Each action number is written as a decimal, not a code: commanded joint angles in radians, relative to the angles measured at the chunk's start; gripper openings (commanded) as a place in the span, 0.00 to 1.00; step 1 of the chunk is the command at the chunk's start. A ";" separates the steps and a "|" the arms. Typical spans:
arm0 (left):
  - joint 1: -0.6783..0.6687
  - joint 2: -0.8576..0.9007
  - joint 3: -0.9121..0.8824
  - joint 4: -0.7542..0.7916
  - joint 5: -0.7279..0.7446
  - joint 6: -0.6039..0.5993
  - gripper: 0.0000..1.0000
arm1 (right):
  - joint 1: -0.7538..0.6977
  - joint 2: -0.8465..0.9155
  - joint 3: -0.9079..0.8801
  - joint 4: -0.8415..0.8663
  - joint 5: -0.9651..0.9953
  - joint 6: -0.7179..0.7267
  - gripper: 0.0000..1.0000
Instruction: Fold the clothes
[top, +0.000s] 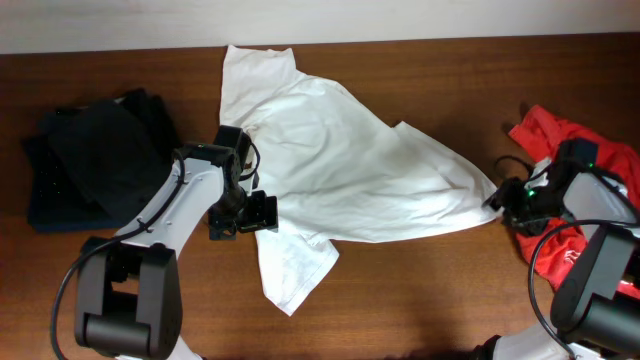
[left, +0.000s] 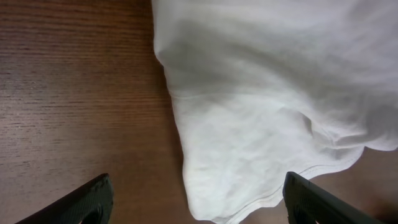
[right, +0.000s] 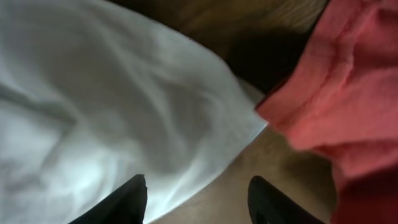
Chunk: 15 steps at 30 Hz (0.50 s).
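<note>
A white shirt lies spread and rumpled across the middle of the table. My left gripper is open at the shirt's left edge; in the left wrist view a lobe of the white shirt lies between the fingers. My right gripper is closing at the shirt's right corner. In the right wrist view the white shirt fills the left and a red garment the right.
A dark folded garment lies at the far left. The red garment lies at the right edge under my right arm. Brown wooden table shows at the front.
</note>
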 joint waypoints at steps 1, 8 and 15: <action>-0.005 -0.019 0.005 0.002 0.011 0.012 0.87 | 0.005 0.005 -0.060 0.078 0.071 0.064 0.55; -0.005 -0.019 0.005 0.002 0.012 0.012 0.87 | 0.006 0.006 -0.082 0.177 0.150 0.095 0.31; -0.006 -0.019 0.005 0.002 0.015 -0.011 0.87 | 0.010 0.006 -0.082 0.181 0.130 0.095 0.22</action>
